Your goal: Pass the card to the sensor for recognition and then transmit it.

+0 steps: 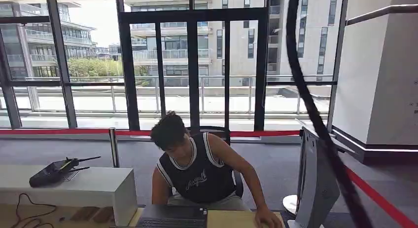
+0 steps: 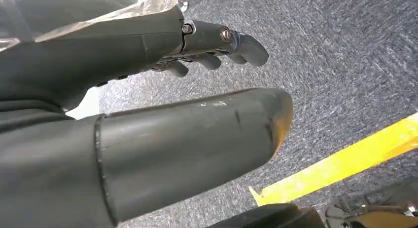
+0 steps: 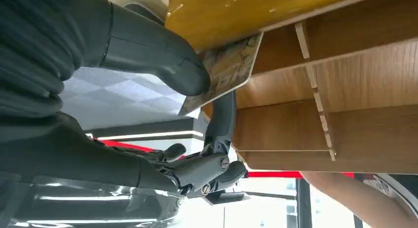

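While its thick thumb presses down on a patterned card point(image 3: 227, 70), the right robot hand point(image 3: 197, 134) pinches that card between thumb and a dark finger point(image 3: 223, 120) running beneath it; the card sits at the front of the hand, its far edge touching the underside edge of a wooden table point(image 3: 345, 109). The remaining fingers curl loosely below. The left robot hand point(image 2: 197, 90) hangs over grey carpet point(image 2: 345, 55) crossed by a yellow floor stripe point(image 2: 345, 161), its thumb and fingers spread apart and holding nothing.

Across the table point(image 1: 231, 219), a person point(image 1: 197, 169) in a dark sleeveless jersey sits bent forward, one hand point(image 1: 268, 219) resting on the tabletop beside a dark keyboard point(image 1: 172, 218). A grey standing device point(image 1: 315, 183) rises just beside that hand. On a white counter point(image 1: 88, 188) to one side lies a black handheld radio point(image 1: 56, 170). Behind the person, a red barrier band point(image 1: 59, 132) runs before tall glass doors point(image 1: 192, 70) and buildings outside.
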Tool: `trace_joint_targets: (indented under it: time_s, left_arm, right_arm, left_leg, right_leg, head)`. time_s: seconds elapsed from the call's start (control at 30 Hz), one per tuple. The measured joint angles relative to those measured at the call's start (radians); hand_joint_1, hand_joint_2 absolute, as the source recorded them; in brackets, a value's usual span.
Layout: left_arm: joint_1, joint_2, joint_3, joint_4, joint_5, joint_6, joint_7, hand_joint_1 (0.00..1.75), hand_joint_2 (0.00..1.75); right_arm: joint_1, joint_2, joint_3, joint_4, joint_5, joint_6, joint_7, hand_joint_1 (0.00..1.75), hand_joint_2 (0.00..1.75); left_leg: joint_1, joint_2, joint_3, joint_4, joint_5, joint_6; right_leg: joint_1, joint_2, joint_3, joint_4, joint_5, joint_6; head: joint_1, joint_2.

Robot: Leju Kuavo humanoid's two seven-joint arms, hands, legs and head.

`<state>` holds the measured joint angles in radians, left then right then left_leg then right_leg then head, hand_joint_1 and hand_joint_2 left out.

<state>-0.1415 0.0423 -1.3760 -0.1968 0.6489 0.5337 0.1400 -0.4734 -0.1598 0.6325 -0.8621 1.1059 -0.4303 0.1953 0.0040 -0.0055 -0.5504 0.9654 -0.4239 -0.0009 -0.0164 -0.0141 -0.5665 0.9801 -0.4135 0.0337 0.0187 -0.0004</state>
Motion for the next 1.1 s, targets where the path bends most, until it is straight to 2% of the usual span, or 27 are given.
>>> trace_joint_targets:
  time_s: [0.43,0.67,0.73,0.83,1.1]
  left_arm:
    - [0.000,0.000,0.000,0.000,0.000,0.002,-0.015,0.00,0.00]
    - [0.000,0.000,0.000,0.000,-0.001,0.003,-0.017,0.00,0.00]
    - [0.000,0.000,0.000,0.000,-0.003,0.003,-0.018,0.00,0.00]
    - [0.000,0.000,0.000,0.000,-0.008,0.003,-0.019,0.00,0.00]
    - [0.001,0.000,0.000,0.000,-0.018,0.004,-0.028,0.00,0.00]
  right_arm:
    - [0.004,-0.002,-0.001,-0.001,-0.008,-0.013,0.006,1.75,1.75]
    - [0.008,-0.002,-0.005,-0.018,0.008,-0.095,0.012,1.75,1.75]
    - [0.007,-0.004,-0.012,-0.042,0.016,-0.139,0.019,1.75,1.75]
    - [-0.003,-0.013,-0.033,-0.098,0.025,-0.156,0.034,1.75,1.75]
    - [-0.042,-0.060,-0.095,-0.274,0.032,-0.122,0.065,1.75,1.75]
  left_leg:
    - [0.000,0.000,0.000,0.000,0.000,0.000]
    - [0.000,0.000,0.000,0.000,0.000,0.000]
    - [0.000,0.000,0.000,0.000,0.000,0.000]
    - [0.000,0.000,0.000,0.000,0.000,0.000]
    - [0.000,0.000,0.000,0.000,0.000,0.000]
  right_leg:
    - [0.000,0.000,0.000,0.000,0.000,0.000]
    - [0.000,0.000,0.000,0.000,0.000,0.000]
    - [0.000,0.000,0.000,0.000,0.000,0.000]
    - [0.000,0.000,0.000,0.000,0.000,0.000]
    - [0.000,0.000,0.000,0.000,0.000,0.000]
  head:
    - [0.000,0.000]
    - [0.000,0.000]
    - [0.000,0.000]
    - [0.000,0.000]
    - [0.000,0.000]
